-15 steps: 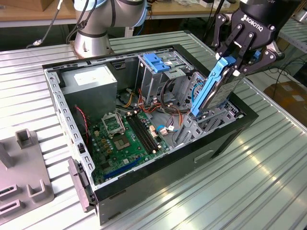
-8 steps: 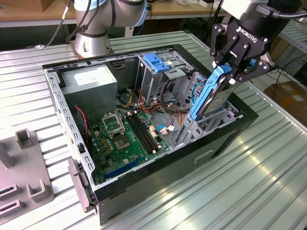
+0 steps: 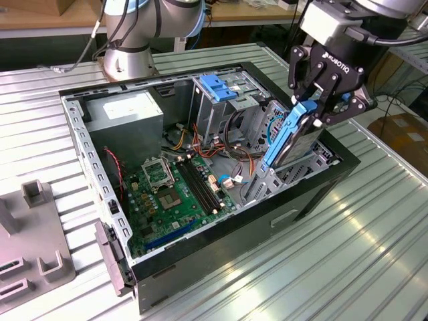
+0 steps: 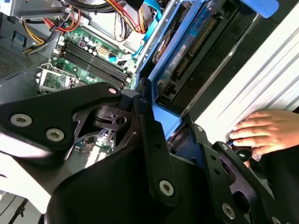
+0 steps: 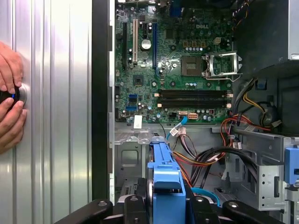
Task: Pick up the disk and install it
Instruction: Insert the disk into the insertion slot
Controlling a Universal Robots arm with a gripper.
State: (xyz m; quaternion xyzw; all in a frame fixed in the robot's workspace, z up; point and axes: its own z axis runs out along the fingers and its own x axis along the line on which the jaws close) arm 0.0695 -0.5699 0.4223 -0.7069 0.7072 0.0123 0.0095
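Tilted disk (image 3: 291, 138) in jaws, perhaps half-inserted

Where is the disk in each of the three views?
Exterior view: the disk, tilted in the gripper, above the case's end at the exterior view's right.
Second wrist view: the disk just beyond the fingers, next to the motherboard.
First wrist view: its blue edge between the fingers.
Shared landmark: the green motherboard.

I see an open computer case (image 3: 221, 251) on the ribbed metal table (image 3: 348, 267), green motherboard (image 3: 175, 194) inside, blue bracket (image 3: 217, 85) atop its drive cage (image 3: 204, 115), grey fixture (image 3: 33, 234) at the exterior view's left.
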